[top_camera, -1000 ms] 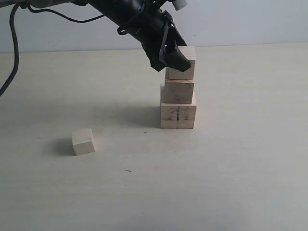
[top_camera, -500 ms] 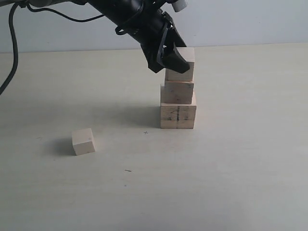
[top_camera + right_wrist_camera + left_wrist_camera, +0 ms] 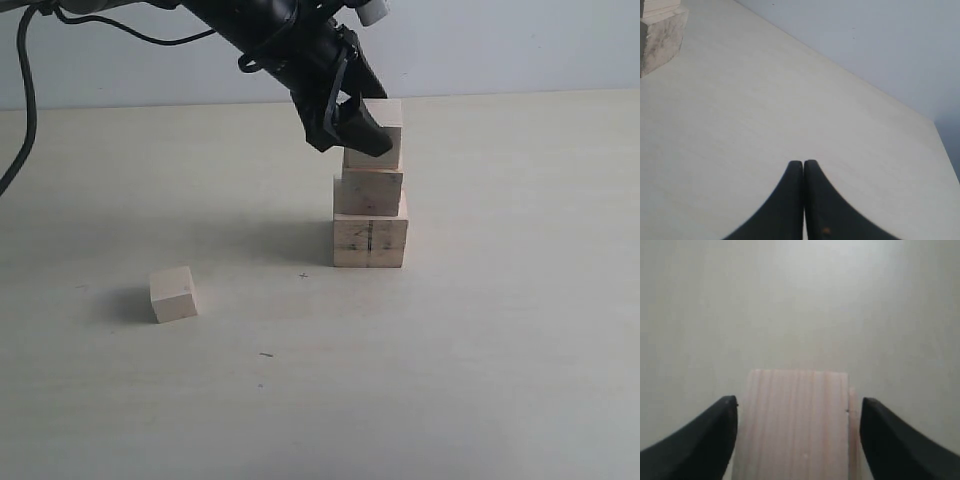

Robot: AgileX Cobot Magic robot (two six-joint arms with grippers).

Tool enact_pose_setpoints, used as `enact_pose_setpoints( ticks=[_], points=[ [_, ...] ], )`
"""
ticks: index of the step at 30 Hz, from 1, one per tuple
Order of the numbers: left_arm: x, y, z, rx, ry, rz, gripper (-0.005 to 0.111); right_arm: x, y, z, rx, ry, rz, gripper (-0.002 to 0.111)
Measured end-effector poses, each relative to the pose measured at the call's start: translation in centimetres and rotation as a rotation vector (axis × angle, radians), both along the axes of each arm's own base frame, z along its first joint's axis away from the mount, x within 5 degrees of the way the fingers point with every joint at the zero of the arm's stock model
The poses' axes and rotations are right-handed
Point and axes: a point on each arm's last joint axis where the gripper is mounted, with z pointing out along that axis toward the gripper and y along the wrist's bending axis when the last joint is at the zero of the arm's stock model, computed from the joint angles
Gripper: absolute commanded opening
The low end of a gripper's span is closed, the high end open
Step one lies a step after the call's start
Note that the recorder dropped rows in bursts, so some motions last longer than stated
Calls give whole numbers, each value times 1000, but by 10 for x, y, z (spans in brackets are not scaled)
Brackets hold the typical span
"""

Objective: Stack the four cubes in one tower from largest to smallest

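Straddling the third cube (image 3: 394,125) atop the tower (image 3: 370,215), left fingers (image 3: 700,440) spread, released. Smallest cube (image 3: 173,294) sits well apart on bench (image 3: 480,350). Right fingers (image 3: 790,200) clenched, empty.

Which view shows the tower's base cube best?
Exterior view: the base cube is whole, with its dark side marks showing. Right wrist view catches only a corner of it at the frame edge. Left wrist view shows the top cube and just a sliver beneath it.

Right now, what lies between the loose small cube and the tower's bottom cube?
Nothing but bare tabletop with a tiny dark mark, in the exterior view, between the loose cube and the bottom cube.
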Motion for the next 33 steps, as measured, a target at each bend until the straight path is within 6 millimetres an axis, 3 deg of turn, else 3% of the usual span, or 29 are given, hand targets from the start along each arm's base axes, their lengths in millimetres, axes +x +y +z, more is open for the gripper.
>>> enact_pose_setpoints(
  ticks=[12, 20, 21, 23, 24, 26, 28, 33],
  points=[
    [1, 0, 5, -11, -12, 21, 68, 0, 0, 0, 0, 0, 0, 0],
    [-28, 19, 75, -11, -76, -9, 67, 0, 0, 0, 0, 0, 0, 0],
    [-31, 22, 81, 4, -84, 4, 63, 0, 0, 0, 0, 0, 0, 0],
    [-43, 38, 106, 72, -88, 81, 43, 0, 0, 0, 0, 0, 0, 0],
    [-47, 42, 113, 88, -82, 105, 23, 0, 0, 0, 0, 0, 0, 0],
    [-60, 55, 134, 107, -62, 185, 0, 0, 0, 0, 0, 0, 0, 0],
    [-73, 67, 157, 98, -67, 262, 0, 0, 0, 0, 0, 0, 0, 0],
    [-88, 93, 188, 48, -14, 481, 0, 0, 0, 0, 0, 0, 0, 0]
  ],
)
